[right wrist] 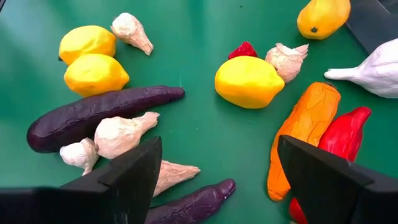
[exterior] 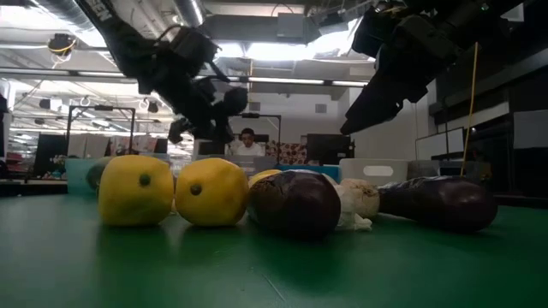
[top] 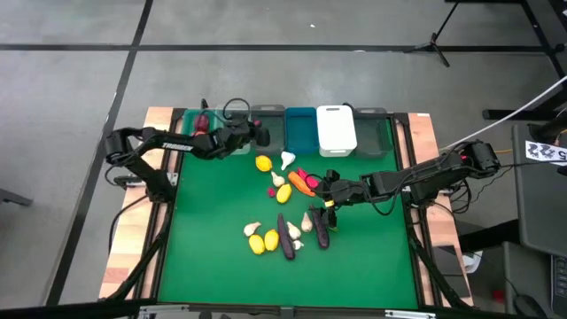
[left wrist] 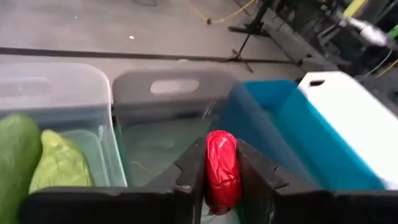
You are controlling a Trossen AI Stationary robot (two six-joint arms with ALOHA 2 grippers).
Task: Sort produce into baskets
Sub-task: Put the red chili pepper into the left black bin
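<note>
My left gripper [top: 261,135] hangs over the grey basket [left wrist: 171,93] in the row of baskets at the table's far edge, shut on a red pepper [left wrist: 222,167]. The clear basket [left wrist: 59,93] beside it holds green cucumbers [left wrist: 57,163]. Loose produce lies on the green mat: lemons [right wrist: 93,59], eggplants [right wrist: 93,116], garlic [right wrist: 124,134], a carrot [right wrist: 305,134] and another red pepper [right wrist: 346,129]. My right gripper [top: 326,199] hovers open above this pile, touching nothing. My left gripper pinches the red pepper's two sides [left wrist: 211,177] between its two fingers. The fingers slant down toward the table's far edge. The pepper stands on end between them, lifted clear above the grey basket's opening.
A blue basket [left wrist: 267,118] and a white basket [left wrist: 345,118] follow to the right of the grey one, then a dark green one [top: 374,128]; a teal one [top: 189,124] ends the row at left. Bare green mat lies toward the near edge [top: 292,283].
</note>
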